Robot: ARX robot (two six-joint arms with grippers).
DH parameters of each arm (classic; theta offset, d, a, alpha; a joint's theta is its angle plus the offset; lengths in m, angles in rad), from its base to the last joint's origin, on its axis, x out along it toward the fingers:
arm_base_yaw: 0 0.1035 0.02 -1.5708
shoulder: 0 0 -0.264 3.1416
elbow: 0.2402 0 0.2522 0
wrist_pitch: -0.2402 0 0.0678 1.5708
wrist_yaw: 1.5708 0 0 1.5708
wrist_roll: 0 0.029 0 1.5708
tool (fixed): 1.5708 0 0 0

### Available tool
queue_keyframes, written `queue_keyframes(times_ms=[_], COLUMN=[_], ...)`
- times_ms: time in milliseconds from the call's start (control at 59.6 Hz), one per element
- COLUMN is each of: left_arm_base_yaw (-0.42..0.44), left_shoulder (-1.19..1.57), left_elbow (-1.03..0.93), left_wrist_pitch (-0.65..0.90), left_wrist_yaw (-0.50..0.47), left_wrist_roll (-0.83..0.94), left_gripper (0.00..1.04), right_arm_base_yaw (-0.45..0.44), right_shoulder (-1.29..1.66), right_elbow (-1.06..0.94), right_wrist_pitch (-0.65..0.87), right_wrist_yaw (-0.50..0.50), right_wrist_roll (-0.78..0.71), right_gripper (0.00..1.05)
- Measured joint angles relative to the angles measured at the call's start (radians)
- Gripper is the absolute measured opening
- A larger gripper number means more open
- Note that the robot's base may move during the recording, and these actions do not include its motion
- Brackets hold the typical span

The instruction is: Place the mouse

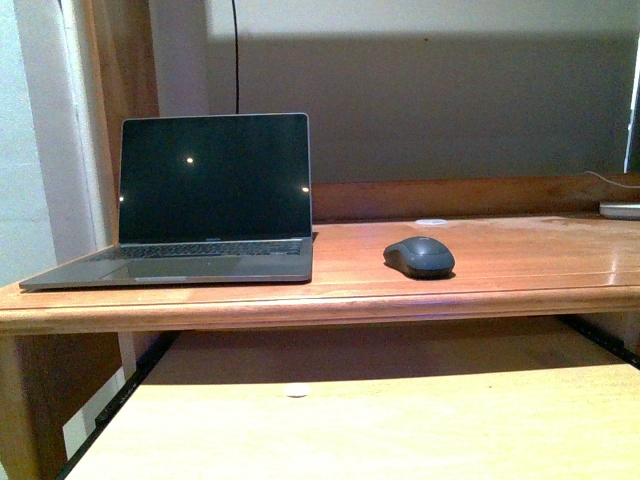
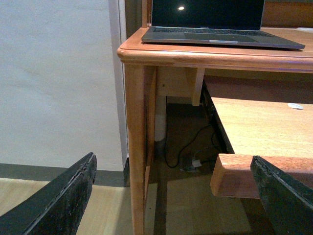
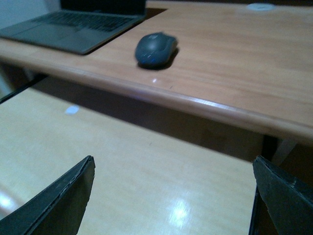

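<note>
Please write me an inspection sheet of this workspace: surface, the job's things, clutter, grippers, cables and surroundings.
Surface: wooden desk top, with a pulled-out lower shelf under it.
Job's things: mouse lies on the desk top, to the right of the laptop and apart from it; no gripper touches it.
Clutter: open laptop, screen dark; white disc at the back of the desk top; second white disc on the lower shelf.
Grippers: left gripper open, empty; right gripper open, empty.
Cables: black cable on the wall; floor cords under the desk.
Surroundings: grey wall behind; white wall beside the desk.
</note>
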Motion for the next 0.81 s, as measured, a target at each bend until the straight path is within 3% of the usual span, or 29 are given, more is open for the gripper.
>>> queue_keyframes(times_ms=[101,218,336,436,520,604,806], left_arm_base_yaw=[0.0,0.0,0.0,0.0,0.0,0.0,0.0], left_shoulder=[0.0,0.0,0.0,0.0,0.0,0.0,0.0], left_elbow=[0.0,0.0,0.0,0.0,0.0,0.0,0.0], left_wrist_pitch=[0.0,0.0,0.0,0.0,0.0,0.0,0.0], left_wrist_yaw=[0.0,0.0,0.0,0.0,0.0,0.0,0.0], left_wrist_roll=[0.0,0.0,0.0,0.0,0.0,0.0,0.0], left_gripper=[0.97,0.97,0.97,0.97,0.97,0.97,0.97], right_arm_base_yaw=[-0.128,-0.249,-0.322,-0.33,-0.305,-0.262,-0.118], right_shoulder=[-0.043,-0.031,0.056,0.107,0.108,0.094,0.056], right_elbow=[-0.035,-0.015,0.024,-0.008,-0.053,-0.101,-0.212], right_wrist_pitch=[-0.159,-0.463,-0.857,-1.044,-1.028,-0.925,-0.526], right_wrist_yaw=[-0.246,-0.42,-0.433,-0.383,-0.351,-0.34,-0.274], right_wrist_roll=[-0.147,-0.404,-0.766,-1.028,-1.138,-1.143,-0.953], right_gripper=[0.97,0.97,0.97,0.97,0.97,0.97,0.97])
